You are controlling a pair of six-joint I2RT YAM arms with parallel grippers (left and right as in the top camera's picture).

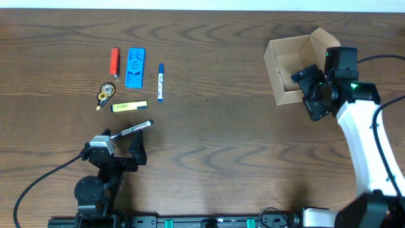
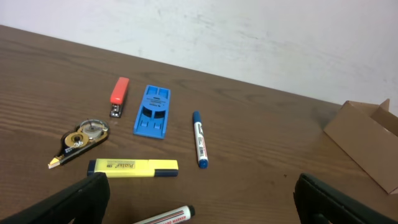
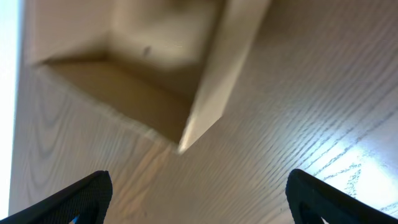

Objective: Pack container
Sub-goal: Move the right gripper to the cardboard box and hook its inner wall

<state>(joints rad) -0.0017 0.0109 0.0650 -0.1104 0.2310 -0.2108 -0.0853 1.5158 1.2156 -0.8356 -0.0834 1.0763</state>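
The tan cardboard container [image 1: 292,66] stands open at the far right of the table; it also shows in the left wrist view [image 2: 367,140] and, blurred, in the right wrist view [image 3: 155,81]. My right gripper [image 1: 314,95] is open and empty just beside the container's near right corner [image 3: 198,199]. My left gripper [image 1: 126,152] is open and empty at the near left, over a black-capped white marker [image 1: 136,128] [image 2: 165,216]. Beyond it lie a yellow highlighter [image 2: 132,167], a blue pen [image 2: 199,139], a blue stapler-like case [image 2: 153,111], a red mini stapler [image 2: 119,96] and a correction-tape roller [image 2: 79,140].
The small items sit in a cluster at the left [image 1: 130,79]. A wide stretch of bare wooden table [image 1: 215,126] lies between them and the container. A pale wall runs behind the table's far edge [image 2: 249,37].
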